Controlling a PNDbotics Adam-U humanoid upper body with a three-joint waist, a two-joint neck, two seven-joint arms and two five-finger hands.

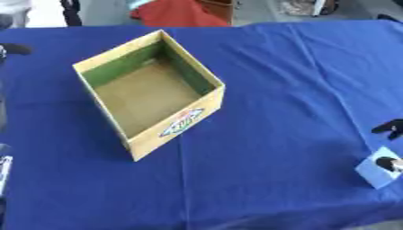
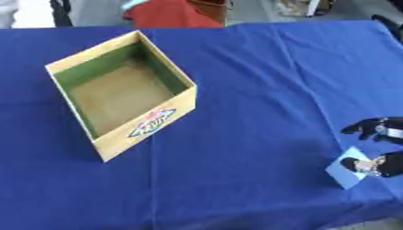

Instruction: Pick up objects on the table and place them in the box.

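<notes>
An open cardboard box [image 2: 146, 130] with a green inner wall and a printed logo on its front stands at the left middle of the blue-covered table [image 2: 252, 90]. Nothing shows inside it. At the right edge my right hand [image 2: 382, 164] has its black fingers open over a small flat light-blue thing [image 2: 343, 170], which sits tilted near the table's front right corner. Another finger [image 2: 367, 127] of that hand sticks out a little farther back, apart from the light-blue thing. My left hand shows only in part, at the upper left edge of the left eye view.
Other dark and pale slivers [image 1: 3, 170] sit at the left edge of the left eye view; I cannot make them out. A red cloth [image 2: 169, 13] lies beyond the table's far edge. Bare blue cloth stretches between the box and my right hand.
</notes>
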